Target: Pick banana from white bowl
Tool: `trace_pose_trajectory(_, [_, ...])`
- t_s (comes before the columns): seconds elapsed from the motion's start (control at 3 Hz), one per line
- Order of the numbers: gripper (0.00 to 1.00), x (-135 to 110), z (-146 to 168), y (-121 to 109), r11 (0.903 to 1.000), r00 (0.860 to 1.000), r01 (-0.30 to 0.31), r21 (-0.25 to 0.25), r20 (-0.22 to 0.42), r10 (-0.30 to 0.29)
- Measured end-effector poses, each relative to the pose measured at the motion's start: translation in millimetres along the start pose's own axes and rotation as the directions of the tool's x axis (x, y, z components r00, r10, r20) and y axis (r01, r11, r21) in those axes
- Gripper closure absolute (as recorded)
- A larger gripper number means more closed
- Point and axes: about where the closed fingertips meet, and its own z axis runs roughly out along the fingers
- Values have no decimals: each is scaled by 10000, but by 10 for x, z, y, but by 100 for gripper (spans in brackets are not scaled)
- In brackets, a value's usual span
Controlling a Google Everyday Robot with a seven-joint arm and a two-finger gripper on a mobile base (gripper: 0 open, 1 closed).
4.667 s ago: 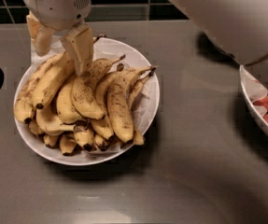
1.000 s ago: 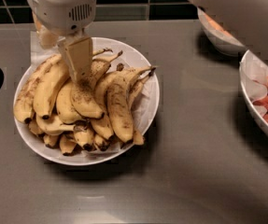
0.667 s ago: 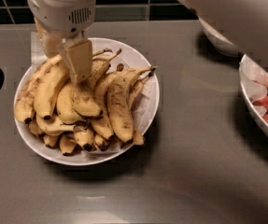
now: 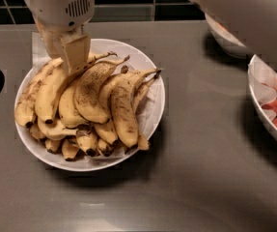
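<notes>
The gripper (image 4: 63,61) stands over the rear left of the pile, with its tip down among the stem ends of the fruit. Whether the jaws are spread or already pinching something I cannot tell. Directly below and in front of it lies the banana (image 4: 50,94), plump and mostly clean yellow, second from the left of the heap in the white bowl (image 4: 162,98). Its long axis runs from the neck under the gripper down and slightly leftward to a black tip near the bowl's front-left rim. The body therefore lies toward the camera from the jaws, and a grip would likely fall across the narrow neck. Touching its right side is a mostly plain yellow banana, then a heavily speckled one (image 4: 92,90), then a brown-streaked banana (image 4: 124,108). The bowl sits on the grey counter (image 4: 200,178), and a bowl of red pieces (image 4: 273,111) is well apart at the right edge.
</notes>
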Motion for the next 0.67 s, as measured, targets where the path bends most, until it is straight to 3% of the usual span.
trace_pose_trajectory(0.67, [56,-3,-130,-24,9998,9993,46,211,-370,-38])
